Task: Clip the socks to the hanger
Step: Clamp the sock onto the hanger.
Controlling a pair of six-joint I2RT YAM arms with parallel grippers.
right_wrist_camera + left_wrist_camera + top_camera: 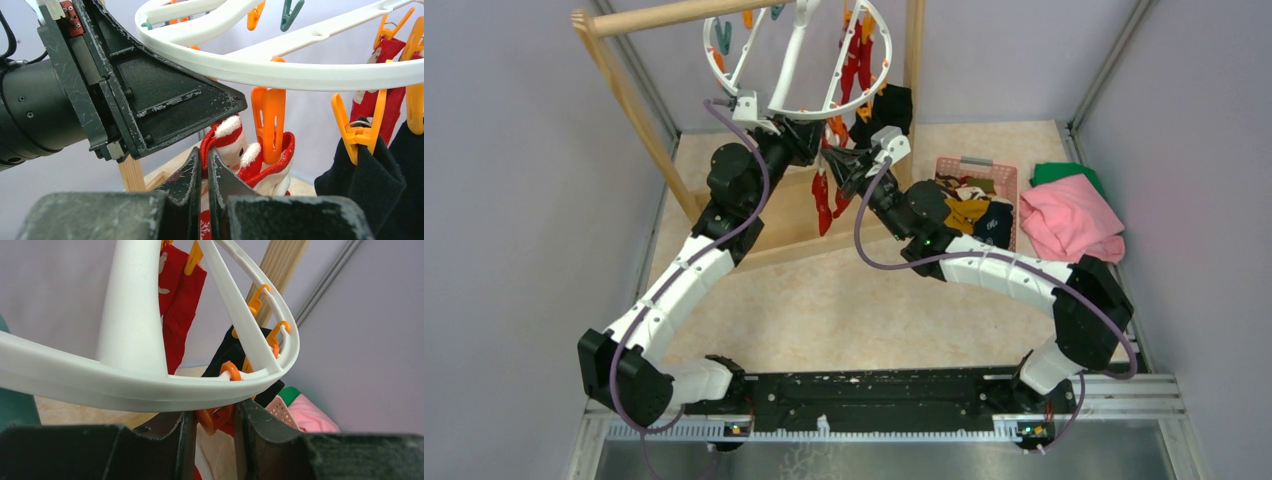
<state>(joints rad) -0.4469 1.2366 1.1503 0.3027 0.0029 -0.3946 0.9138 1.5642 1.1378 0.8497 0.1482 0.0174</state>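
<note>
The left pincer (pixel 212 415) pinches an orange clip (pixel 207 422) under the hanger (pixel 280 70) ring, apparently to spread it open. The right pincer (pixel 205 167), clamped on the red-and-white sock (pixel 227 127), holds its cuff up to the clips.

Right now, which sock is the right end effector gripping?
The red sock with fluffy white trim, its cuff pinched in the shut right end effector; the black sock beside it and the other red sock beyond hang free.

No lettering, label, brand mark or numeral is legible on the hanger (pixel 300 70) or on any other visible surface.
</note>
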